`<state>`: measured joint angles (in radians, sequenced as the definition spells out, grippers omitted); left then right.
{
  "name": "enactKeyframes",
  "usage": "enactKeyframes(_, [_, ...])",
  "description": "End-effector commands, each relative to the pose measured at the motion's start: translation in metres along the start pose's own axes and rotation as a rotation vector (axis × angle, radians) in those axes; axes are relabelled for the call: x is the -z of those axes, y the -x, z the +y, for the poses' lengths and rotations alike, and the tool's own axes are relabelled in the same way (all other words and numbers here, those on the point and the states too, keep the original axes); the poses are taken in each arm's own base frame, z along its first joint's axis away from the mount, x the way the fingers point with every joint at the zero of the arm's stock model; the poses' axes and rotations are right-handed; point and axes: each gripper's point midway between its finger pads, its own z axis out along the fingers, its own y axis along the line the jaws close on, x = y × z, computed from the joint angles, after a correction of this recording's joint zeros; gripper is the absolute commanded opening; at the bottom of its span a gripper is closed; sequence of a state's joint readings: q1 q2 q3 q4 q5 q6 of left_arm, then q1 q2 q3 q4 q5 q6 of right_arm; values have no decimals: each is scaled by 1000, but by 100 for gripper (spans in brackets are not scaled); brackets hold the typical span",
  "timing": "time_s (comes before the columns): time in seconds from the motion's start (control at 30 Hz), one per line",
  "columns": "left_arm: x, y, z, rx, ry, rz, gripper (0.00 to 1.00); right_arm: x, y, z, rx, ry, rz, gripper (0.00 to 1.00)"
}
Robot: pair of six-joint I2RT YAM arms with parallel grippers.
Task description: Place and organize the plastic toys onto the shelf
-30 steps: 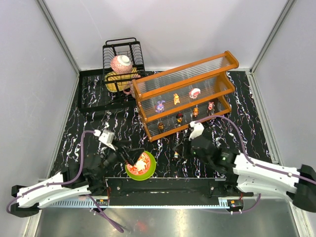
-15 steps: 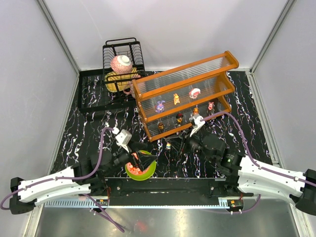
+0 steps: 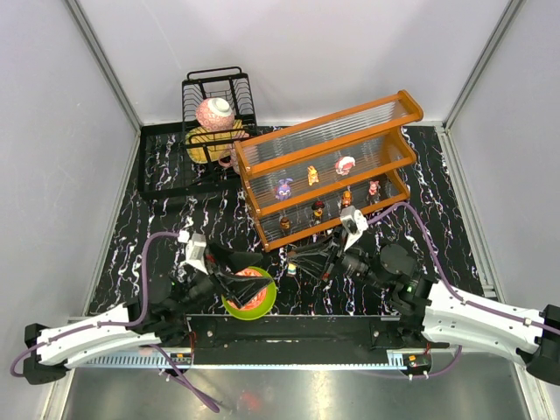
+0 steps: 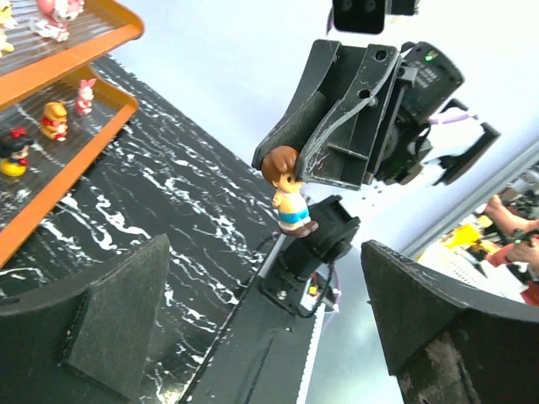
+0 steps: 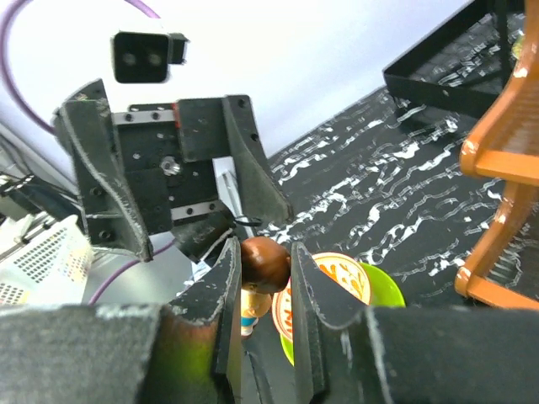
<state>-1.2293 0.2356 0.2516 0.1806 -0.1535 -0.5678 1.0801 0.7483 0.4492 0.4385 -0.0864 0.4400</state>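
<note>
My right gripper [image 3: 294, 262] is shut on a small figurine [image 3: 287, 269] with brown hair and blue shorts, held in the air just in front of the shelf. In the right wrist view its head [image 5: 265, 263] is pinched between the fingers [image 5: 221, 290]. My left gripper [image 3: 261, 273] is open and empty over the bowl, facing the figurine [image 4: 286, 198] from a short gap. The orange-framed shelf [image 3: 332, 166] holds several plastic toys: purple [image 3: 283, 188], yellow [image 3: 312, 176] and pink-and-white [image 3: 345, 164] on the upper tier, and several more along the lower tier [image 3: 318, 208].
A green-rimmed patterned bowl [image 3: 269, 297] sits near the front edge under my left gripper. A black wire dish rack [image 3: 214, 114] with crockery stands at the back left, beside the shelf. Grey walls enclose the black marbled mat [image 3: 175, 219].
My right gripper has moved left with the figurine, toward my left gripper. My left gripper swung right over the bowl, then drew back a little, staying open.
</note>
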Motion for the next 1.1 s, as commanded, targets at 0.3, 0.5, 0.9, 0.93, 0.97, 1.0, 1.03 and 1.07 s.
enactKeyframes(0.3, [-4, 15, -42, 106, -229, -92, 99, -7, 34, 48, 51, 240, -123, 0])
enactKeyframes(0.5, [-13, 15, -44, 105, -235, -95, 99, -8, 37, 53, 43, 262, -125, 0])
enactKeyframes(0.9, [-15, 13, -51, 125, -274, -86, 91, -6, 44, 65, 15, 314, -150, 0])
enactKeyframes(0.93, [-15, 14, -52, 127, -281, -90, 91, -6, 44, 65, 13, 317, -148, 0])
enactKeyframes(0.97, [-16, 13, -52, 129, -281, -88, 91, -6, 44, 66, 11, 323, -149, 0])
enactKeyframes(1.0, [-16, 13, -52, 135, -287, -89, 90, -6, 45, 67, 11, 327, -152, 0])
enactKeyframes(1.03, [-16, 13, -53, 136, -290, -90, 89, -6, 44, 67, 7, 329, -152, 0])
enactKeyframes(1.07, [-17, 12, -53, 142, -292, -86, 89, -7, 44, 67, 3, 333, -151, 0])
